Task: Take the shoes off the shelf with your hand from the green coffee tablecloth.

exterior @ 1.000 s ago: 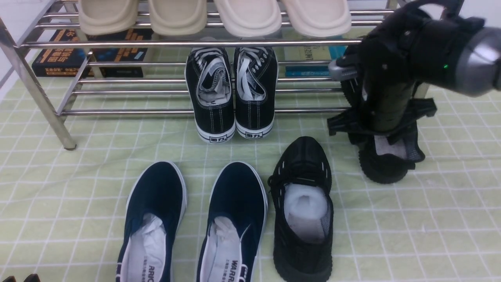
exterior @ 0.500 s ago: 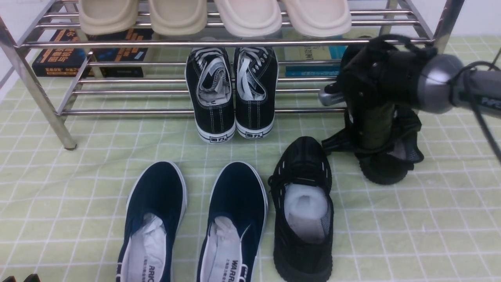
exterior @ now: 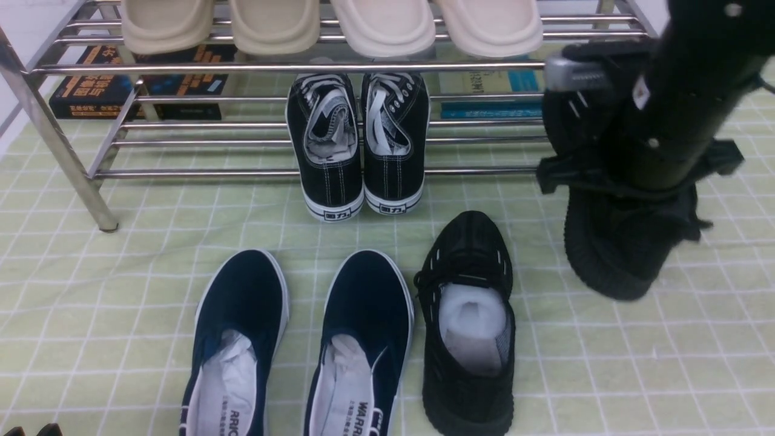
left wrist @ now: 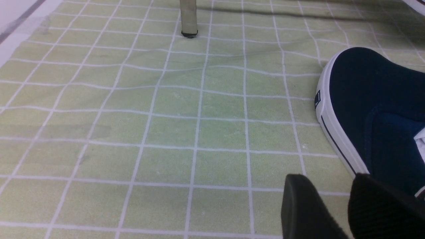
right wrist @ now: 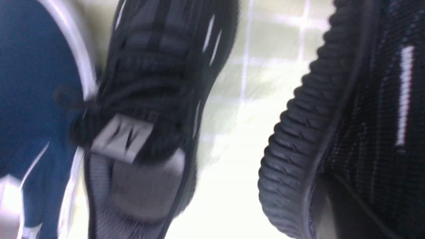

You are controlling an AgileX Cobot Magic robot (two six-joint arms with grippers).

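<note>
Lifted since a second ago, one black sneaker (exterior: 611,260) is hanging at the shelf (exterior: 242,66)'s right end, pinched by my right pincer (exterior: 629,181).
Its mate (exterior: 469,315) is lying on the green cloth (exterior: 121,290), near the middle; my left pincer (left wrist: 328,186) is staying spread.

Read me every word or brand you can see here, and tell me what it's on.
"WARR", cut off: insole of right navy slip-on.
"ARRI", cut off: insole of left navy slip-on.
"回力": heel tabs of black lace-ups.
Book covers: too blurred to read.
</note>
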